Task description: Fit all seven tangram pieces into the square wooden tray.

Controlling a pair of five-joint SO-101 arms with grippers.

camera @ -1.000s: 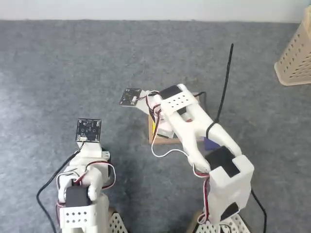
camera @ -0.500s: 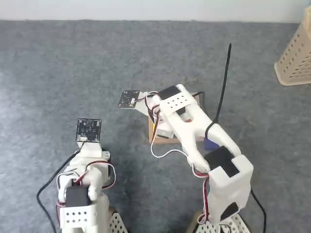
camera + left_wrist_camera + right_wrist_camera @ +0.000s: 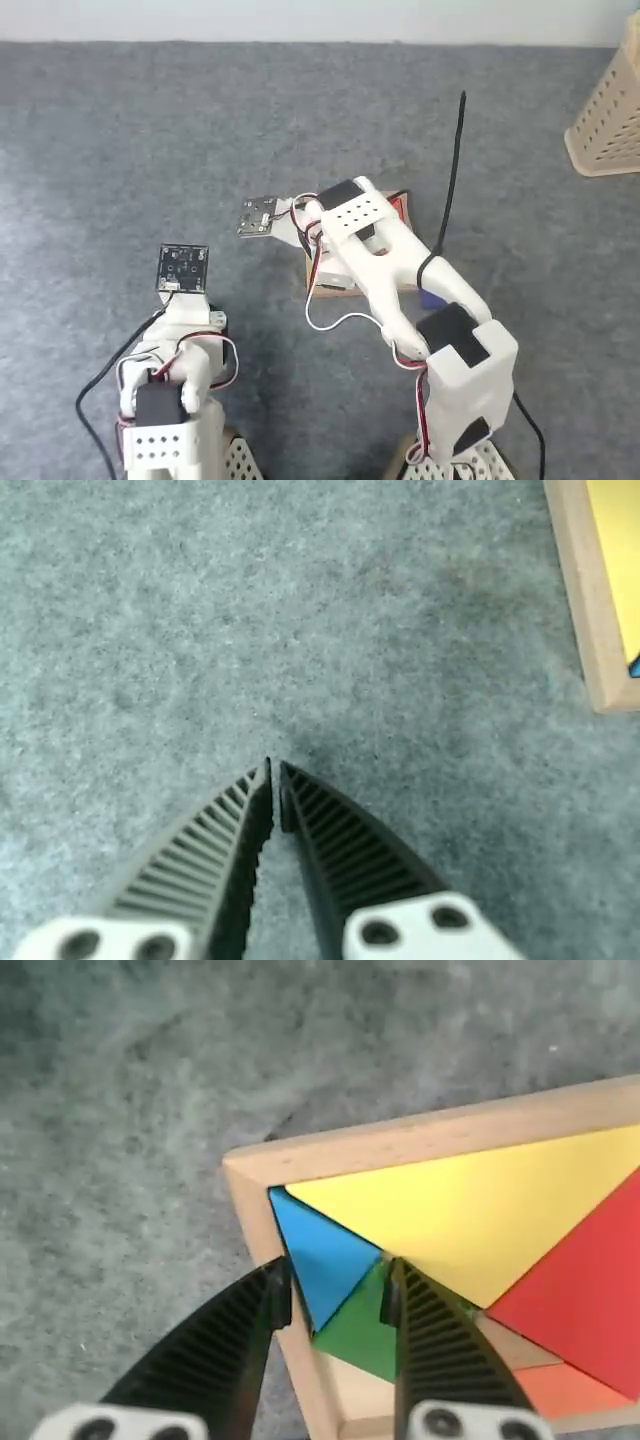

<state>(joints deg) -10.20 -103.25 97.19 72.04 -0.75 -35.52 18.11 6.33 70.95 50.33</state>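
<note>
High view: found the right arm [image 3: 395, 265] stretched over the square wooden tray [image 3: 335, 291], hiding most of it and its own pincer; noted a red triangle [image 3: 400, 207] showing past the wrist and a blue scrap [image 3: 432, 297] at the arm's edge, too hidden to name. Found the left arm [image 3: 170, 370] folded back over the grey tabletop [image 3: 150, 130], well apart from the tray. Left wrist view: read the left pincer [image 3: 276, 770] as clenched on nothing, tips touching, over bare tabletop; logged a tray [image 3: 575, 590] rim beyond the tips and off to one side, well apart. Right wrist view: read the right pincer [image 3: 337, 1275] as released, jaws parted, with the blue triangle [image 3: 320, 1260] between them, tucked into the tray [image 3: 400, 1145] corner just ahead of the tips; one jaw over the rim, the other at the seam where the blue triangle meets the green triangle [image 3: 355, 1335] and yellow triangle [image 3: 460, 1220]. Logged the red triangle [image 3: 580, 1280] and an orange piece [image 3: 560, 1390] farther inside, bare wood showing between them and the green triangle. Cannot tell whether either jaw touches the blue triangle. Judged step: seating or letting go of the blue triangle. Judged next: lift straight off without dragging the blue triangle, then fetch whatever fits the bare wood.
</note>
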